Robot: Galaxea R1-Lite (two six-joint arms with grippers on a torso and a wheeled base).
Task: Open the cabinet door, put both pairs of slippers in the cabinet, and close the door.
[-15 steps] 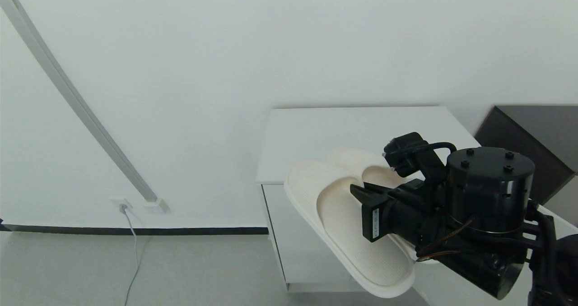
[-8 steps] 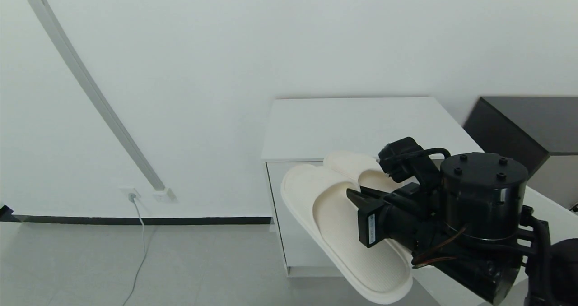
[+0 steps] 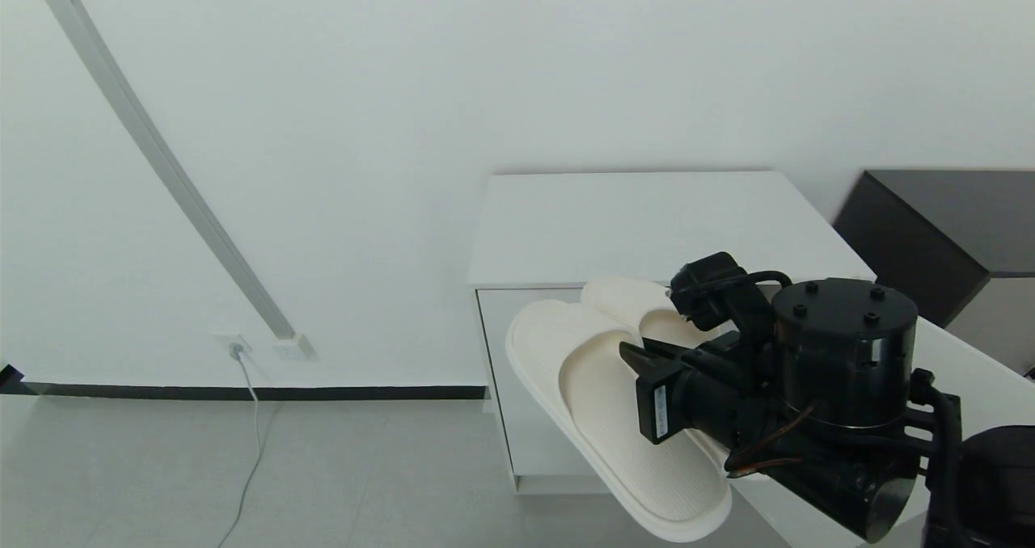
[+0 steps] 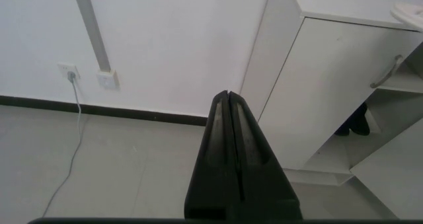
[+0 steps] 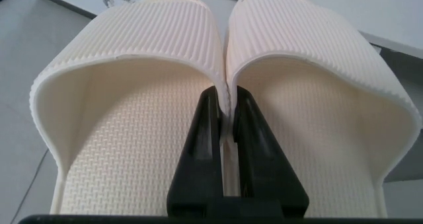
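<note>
A pair of cream-white slippers (image 3: 598, 386) hangs in the air in front of the white cabinet (image 3: 631, 225), held side by side. My right gripper (image 3: 639, 358) is shut on the slippers (image 5: 225, 72), pinching the two inner walls together between its fingers (image 5: 206, 128). My left gripper (image 4: 228, 100) is shut with nothing in it, high over the floor to the left of the cabinet (image 4: 317, 85). In the left wrist view the cabinet door stands open, showing a shelf and dark shoes (image 4: 353, 121) inside.
A dark cabinet (image 3: 946, 225) stands to the right of the white one. A wall socket with a grey cable (image 3: 242, 419) and a slanted grey wall trunking (image 3: 162, 168) are at the left. Grey floor (image 3: 242, 483) lies open left of the cabinet.
The head view has shifted, so the cabinet sits higher and more of the floor shows. My right gripper with the slippers has drifted slightly down and left against the cabinet front.
</note>
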